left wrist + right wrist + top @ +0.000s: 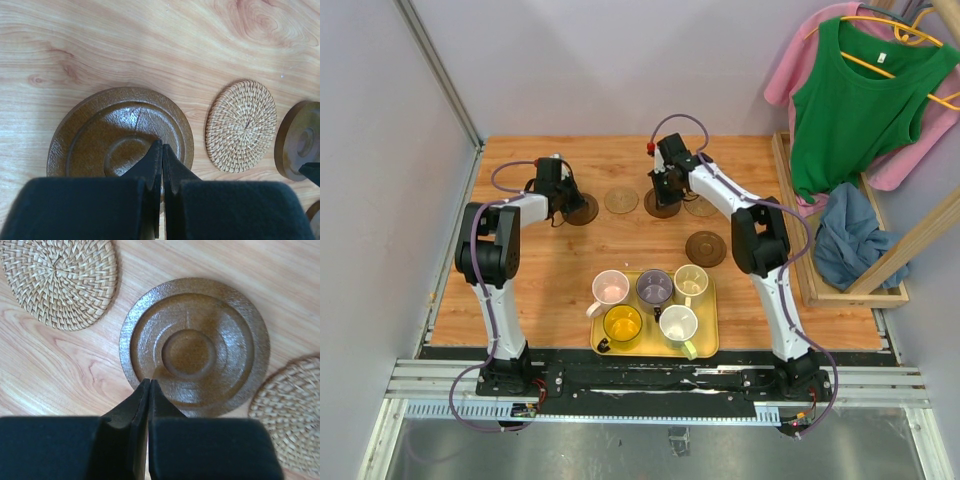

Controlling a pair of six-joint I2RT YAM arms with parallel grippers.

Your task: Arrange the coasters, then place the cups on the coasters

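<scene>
Wooden table (540, 290): we find four coasters (620, 200) rowed far, a fifth coaster (706, 248) nearer. Left gripper (161, 150) and right gripper (149, 385), jaws pressed together, each meet a dark one. All cups (654, 288) sit on the yellow tray (712, 310), unplaced.

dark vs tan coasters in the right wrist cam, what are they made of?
The dark coaster looks like glazed ceramic or lacquered wood: glossy brown, speckled sheen, moulded concentric rings. The tan coaster looks like woven rattan or a similar fibre: matte, with a visible spiral basket weave.
</scene>
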